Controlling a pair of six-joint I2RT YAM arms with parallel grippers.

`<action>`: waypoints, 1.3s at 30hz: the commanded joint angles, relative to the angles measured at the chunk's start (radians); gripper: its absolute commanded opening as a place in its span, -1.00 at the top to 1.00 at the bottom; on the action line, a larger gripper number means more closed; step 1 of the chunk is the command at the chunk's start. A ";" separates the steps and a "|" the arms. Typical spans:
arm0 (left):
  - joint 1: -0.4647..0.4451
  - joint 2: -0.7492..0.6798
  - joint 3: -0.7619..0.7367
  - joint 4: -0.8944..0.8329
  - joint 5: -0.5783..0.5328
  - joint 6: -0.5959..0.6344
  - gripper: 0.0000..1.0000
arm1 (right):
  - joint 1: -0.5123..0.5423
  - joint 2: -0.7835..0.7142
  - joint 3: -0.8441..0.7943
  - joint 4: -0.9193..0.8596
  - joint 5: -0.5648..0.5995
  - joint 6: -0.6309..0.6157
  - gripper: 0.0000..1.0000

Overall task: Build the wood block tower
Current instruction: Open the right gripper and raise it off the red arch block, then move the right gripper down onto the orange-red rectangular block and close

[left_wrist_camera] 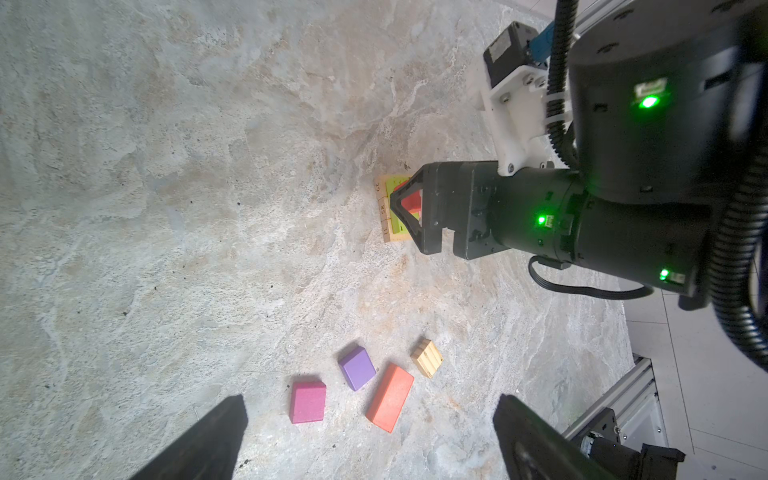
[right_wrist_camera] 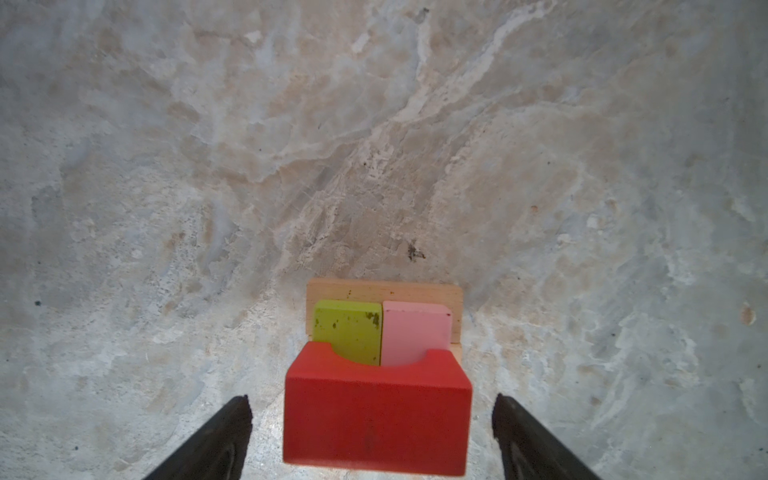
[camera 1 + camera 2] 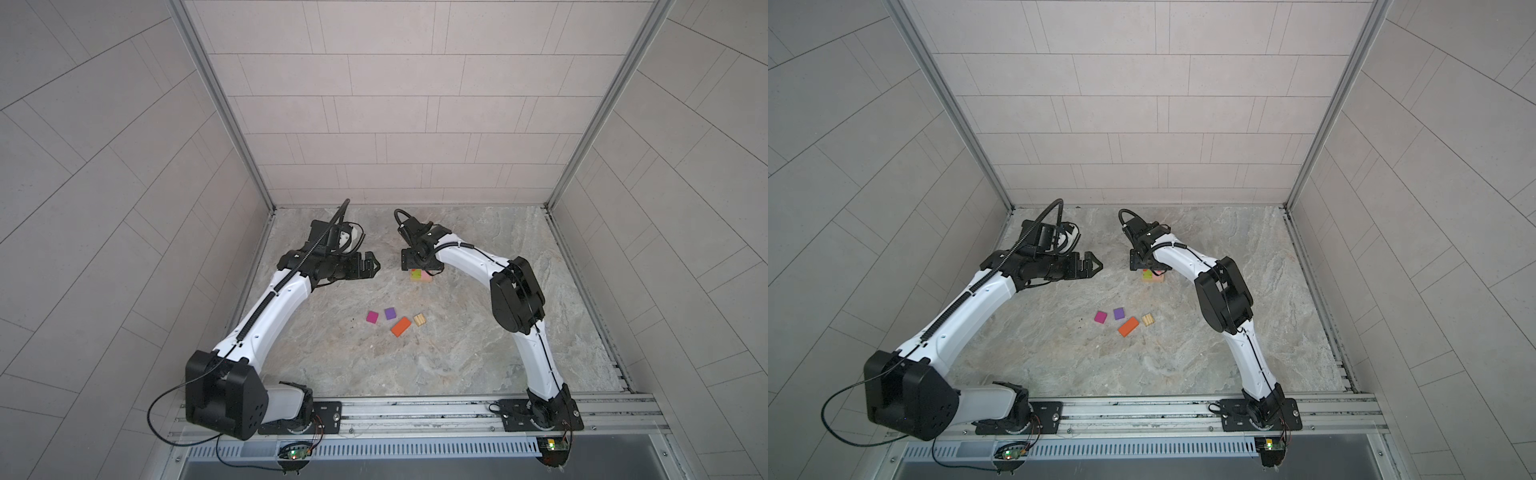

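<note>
- Mottled grey stone tabletop [image 3: 374, 365] lit evenly; shadows rendered soft.
- Pale grey tiled walls [image 3: 104, 208] bowed at edges.
- Green status LED [image 1: 648, 101] bloomed, left wrist view.

Red arch [image 2: 376, 419] looks matt-painted, tan bars [image 2: 384, 291] bare wood, tabletop [image 2: 374, 124] rough mottled stone.

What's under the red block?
The red block sits on a green block and a pink block, side by side. Under those lies pale wood. The red block hides their near ends, so how far it overlaps cannot be seen.
</note>
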 commanded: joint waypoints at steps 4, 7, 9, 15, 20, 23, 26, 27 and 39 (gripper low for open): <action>0.007 0.001 -0.009 -0.003 -0.004 -0.003 -1.00 | -0.001 -0.114 -0.078 0.027 0.005 -0.048 -0.92; 0.010 0.001 -0.008 -0.005 -0.008 -0.003 -1.00 | 0.000 -0.172 -0.144 0.056 0.002 -0.077 -0.99; 0.013 0.003 -0.007 -0.005 -0.008 -0.003 -1.00 | -0.001 -0.216 -0.189 0.078 0.001 -0.103 -0.99; 0.020 0.014 -0.008 -0.002 0.003 -0.010 -1.00 | -0.002 -0.335 -0.325 0.123 -0.025 -0.188 -0.96; 0.029 0.013 -0.011 0.004 0.011 -0.016 -1.00 | -0.003 -0.428 -0.435 0.162 -0.066 -0.234 -0.91; 0.035 0.012 -0.010 0.006 0.012 -0.021 -1.00 | -0.001 -0.486 -0.501 0.203 -0.123 -0.266 -0.84; 0.044 0.009 -0.014 0.013 0.017 -0.025 -1.00 | 0.000 -0.543 -0.565 0.235 -0.171 -0.283 -0.76; 0.047 0.010 -0.014 0.015 0.019 -0.027 -1.00 | 0.001 -0.557 -0.582 0.241 -0.182 -0.288 -0.75; 0.077 0.018 -0.022 0.034 0.042 -0.046 -1.00 | 0.077 -0.682 -0.754 0.246 -0.166 -0.371 -0.55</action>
